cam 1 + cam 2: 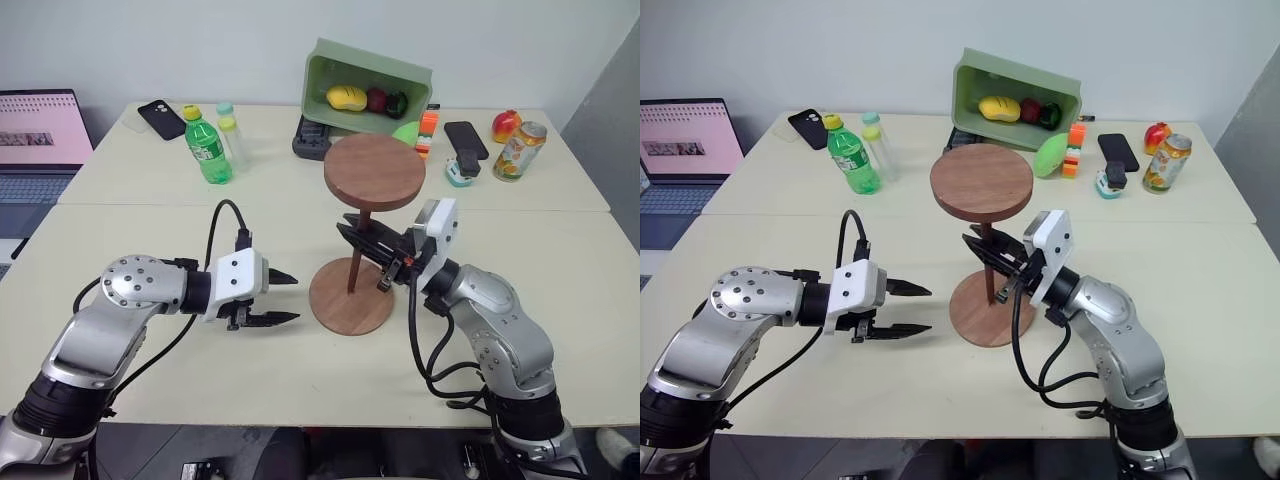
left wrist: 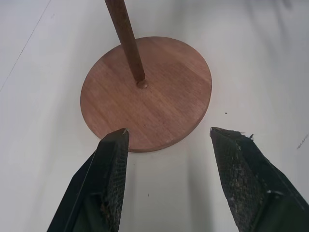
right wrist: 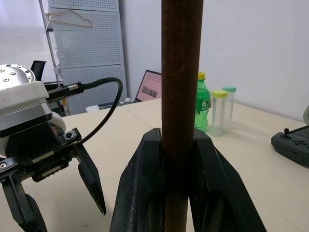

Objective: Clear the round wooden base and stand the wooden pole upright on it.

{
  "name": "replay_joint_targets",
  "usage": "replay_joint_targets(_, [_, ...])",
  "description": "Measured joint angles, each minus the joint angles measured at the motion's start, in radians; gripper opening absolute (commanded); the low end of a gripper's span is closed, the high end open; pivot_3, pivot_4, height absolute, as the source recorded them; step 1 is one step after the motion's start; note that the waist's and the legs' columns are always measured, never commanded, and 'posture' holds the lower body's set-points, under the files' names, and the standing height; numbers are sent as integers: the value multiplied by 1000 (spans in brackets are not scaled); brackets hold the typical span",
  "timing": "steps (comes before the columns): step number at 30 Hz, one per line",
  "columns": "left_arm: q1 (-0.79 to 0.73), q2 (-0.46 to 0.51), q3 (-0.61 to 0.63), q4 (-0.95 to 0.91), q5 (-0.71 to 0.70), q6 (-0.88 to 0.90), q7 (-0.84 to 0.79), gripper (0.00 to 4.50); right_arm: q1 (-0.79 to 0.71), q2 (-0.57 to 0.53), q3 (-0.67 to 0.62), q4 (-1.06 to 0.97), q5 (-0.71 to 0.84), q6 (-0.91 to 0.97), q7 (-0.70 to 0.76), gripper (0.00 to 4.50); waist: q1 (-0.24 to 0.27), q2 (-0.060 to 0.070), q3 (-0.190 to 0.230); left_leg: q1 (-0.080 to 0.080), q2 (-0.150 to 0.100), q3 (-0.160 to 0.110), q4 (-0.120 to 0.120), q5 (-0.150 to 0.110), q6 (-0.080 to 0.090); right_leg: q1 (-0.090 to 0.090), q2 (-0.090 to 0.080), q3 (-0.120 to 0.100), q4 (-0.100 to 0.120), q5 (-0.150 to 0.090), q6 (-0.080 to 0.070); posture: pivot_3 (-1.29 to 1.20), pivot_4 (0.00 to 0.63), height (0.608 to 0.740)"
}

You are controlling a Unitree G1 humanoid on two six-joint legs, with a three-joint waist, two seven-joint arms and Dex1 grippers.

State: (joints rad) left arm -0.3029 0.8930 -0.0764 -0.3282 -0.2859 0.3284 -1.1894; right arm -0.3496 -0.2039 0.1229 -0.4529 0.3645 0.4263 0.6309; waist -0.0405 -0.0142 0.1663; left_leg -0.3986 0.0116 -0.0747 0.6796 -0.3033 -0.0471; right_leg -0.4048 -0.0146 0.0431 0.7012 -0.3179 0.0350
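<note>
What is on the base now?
Only the pole, upright at the base's centre hole, right gripper shut on it. Whether its tip sits in the hole cannot be told.

No text, brand, number or sign could be read anywhere in the views. The label on the green bottle (image 1: 207, 147) showed white and red marks too small to make out. The laptop screen (image 1: 40, 128) carried rows of content that stayed illegible. The printed can (image 1: 520, 150) bore coloured artwork, but no lettering on it could be told.
</note>
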Motion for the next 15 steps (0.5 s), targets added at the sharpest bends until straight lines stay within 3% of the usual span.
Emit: replay_joint_targets(15, [23,0,0,16,17,-28,0,2781,1,-16,19,36,1,-32,0,262,1,0,0,0,0,0,0,0,0,0,0,0,0,0,0,0,150,740])
